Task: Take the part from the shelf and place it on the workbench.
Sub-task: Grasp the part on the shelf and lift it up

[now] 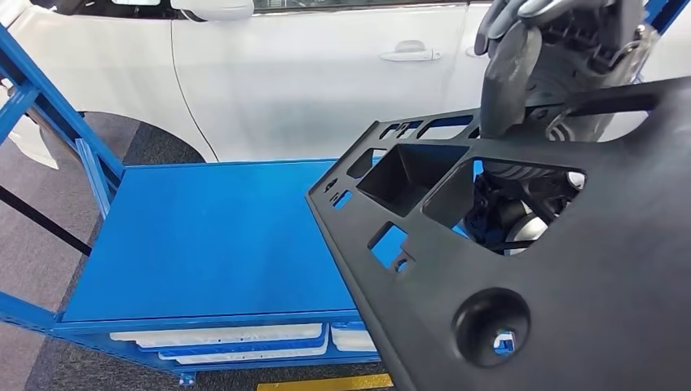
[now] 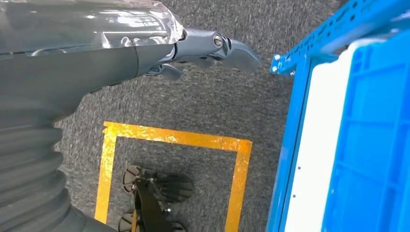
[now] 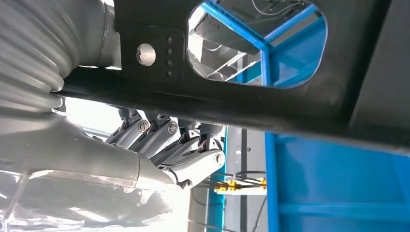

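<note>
Black moulded plastic panel point(image 1: 570, 269) rides in your right robot hand point(image 1: 521, 73), fingers clamping its edge, above the blue bench point(image 1: 204, 244); left robot hand point(image 2: 212, 48) hangs empty, fingers loosely apart.

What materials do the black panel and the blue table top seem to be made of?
Black panel: probably moulded plastic with a matte, finely grained finish; its cut-outs have rounded, formed edges and a recessed pocket. Blue table top: likely painted or powder-coated sheet metal; it is flat and smooth with a soft sheen and a folded front edge. Neither can be confirmed by look alone.
</note>
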